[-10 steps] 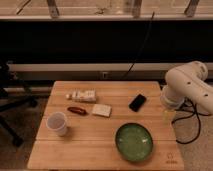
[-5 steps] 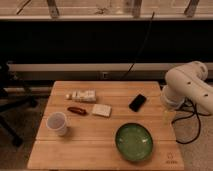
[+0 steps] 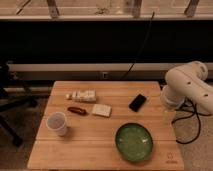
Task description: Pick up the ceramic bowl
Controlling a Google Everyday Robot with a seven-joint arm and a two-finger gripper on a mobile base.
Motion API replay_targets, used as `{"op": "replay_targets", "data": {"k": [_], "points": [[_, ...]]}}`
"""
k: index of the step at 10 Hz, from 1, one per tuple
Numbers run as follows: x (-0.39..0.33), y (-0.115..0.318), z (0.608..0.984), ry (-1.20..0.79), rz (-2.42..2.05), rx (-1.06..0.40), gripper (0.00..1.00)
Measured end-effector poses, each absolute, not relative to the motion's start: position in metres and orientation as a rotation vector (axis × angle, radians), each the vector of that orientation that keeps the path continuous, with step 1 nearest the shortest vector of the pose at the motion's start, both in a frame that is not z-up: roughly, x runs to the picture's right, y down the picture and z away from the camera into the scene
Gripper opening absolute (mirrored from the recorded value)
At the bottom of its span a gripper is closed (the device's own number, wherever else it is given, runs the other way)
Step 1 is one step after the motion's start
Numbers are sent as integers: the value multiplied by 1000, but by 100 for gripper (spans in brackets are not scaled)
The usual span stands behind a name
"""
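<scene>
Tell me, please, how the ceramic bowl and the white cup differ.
The ceramic bowl is green, wide and shallow; the white cup is pale, narrower and taller. The bowl lies right of centre, the cup far left. Both stand upright on the table, untouched; the gripper hangs beside the table's right edge.

Arm (image 3: 187, 85) bent (white), jaws raised, far right
</scene>
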State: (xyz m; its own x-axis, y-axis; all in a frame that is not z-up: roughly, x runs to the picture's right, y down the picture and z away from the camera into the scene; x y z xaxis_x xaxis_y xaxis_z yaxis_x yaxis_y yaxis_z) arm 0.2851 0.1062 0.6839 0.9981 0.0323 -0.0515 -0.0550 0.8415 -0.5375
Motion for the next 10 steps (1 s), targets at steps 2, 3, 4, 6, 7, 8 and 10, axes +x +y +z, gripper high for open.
{"op": "replay_targets", "data": {"k": [2,3,4,6,7,8,10], "points": [[285,106,684,41,46,-569,80],[285,106,684,41,46,-569,80],[285,106,684,41,45,-569,80],[282,116,689,37,-6,-568,80],[280,121,694,33,-31,-568,80],[279,123,695,33,-40,-567,80],[277,127,697,24,-77,-570,80]]}}
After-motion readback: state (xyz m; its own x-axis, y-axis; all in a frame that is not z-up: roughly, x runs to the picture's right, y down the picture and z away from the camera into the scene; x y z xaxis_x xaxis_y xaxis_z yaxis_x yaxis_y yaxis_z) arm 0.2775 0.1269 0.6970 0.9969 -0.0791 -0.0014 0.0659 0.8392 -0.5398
